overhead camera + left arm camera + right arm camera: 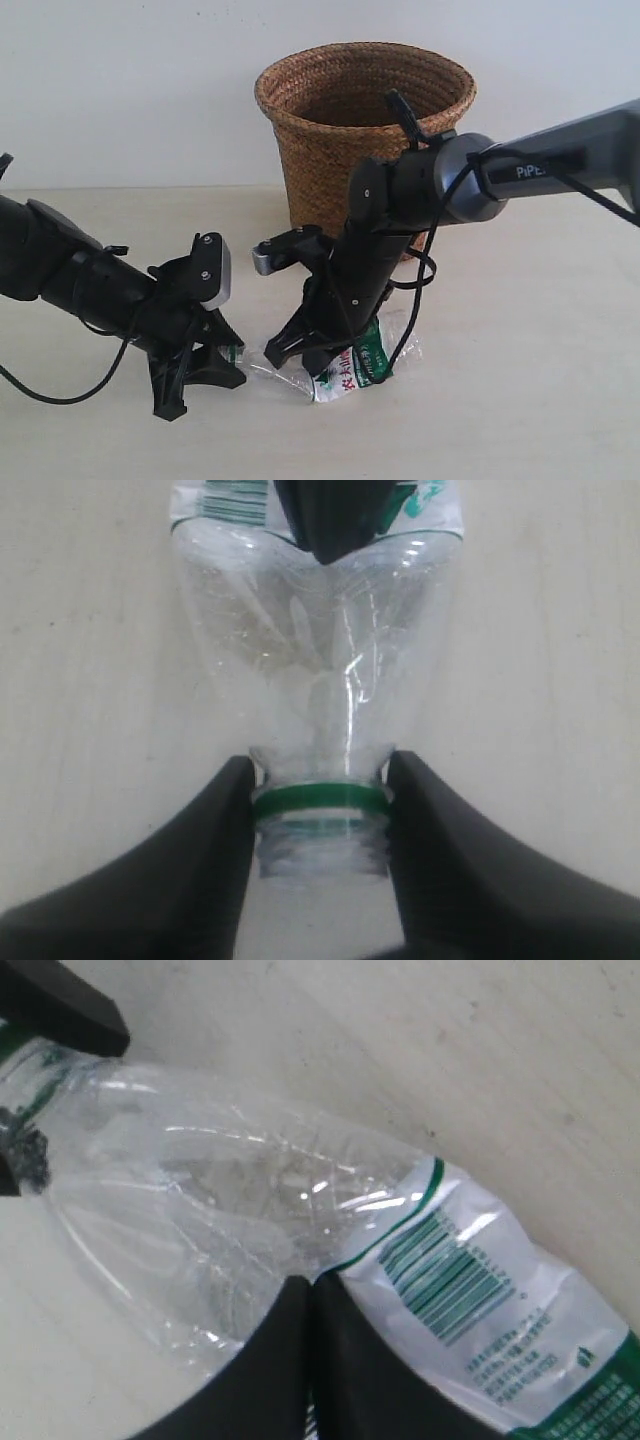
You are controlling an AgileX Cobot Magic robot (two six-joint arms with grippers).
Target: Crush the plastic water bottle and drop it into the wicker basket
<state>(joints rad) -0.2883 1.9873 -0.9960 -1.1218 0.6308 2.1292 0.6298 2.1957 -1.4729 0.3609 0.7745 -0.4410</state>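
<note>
The plastic water bottle [352, 372] lies on its side on the pale table, its clear body [300, 660] creased and dented. My left gripper [320, 780] is shut on its neck, one finger on each side of the green ring [320, 800]. The threads below the ring are bare. My right gripper [310, 1282] is shut on the bottle's middle at the label edge [450, 1270], fingers pressed together with the wall pinched in. In the exterior view the left gripper [205, 375] and right gripper [305, 352] stand low over the table. The wicker basket [330, 150] stands just behind them.
The right arm [520, 170] reaches in across the front of the basket, with its cable [420, 290] hanging beside the bottle. A white wall runs behind the basket. The table surface [520, 400] is pale beige.
</note>
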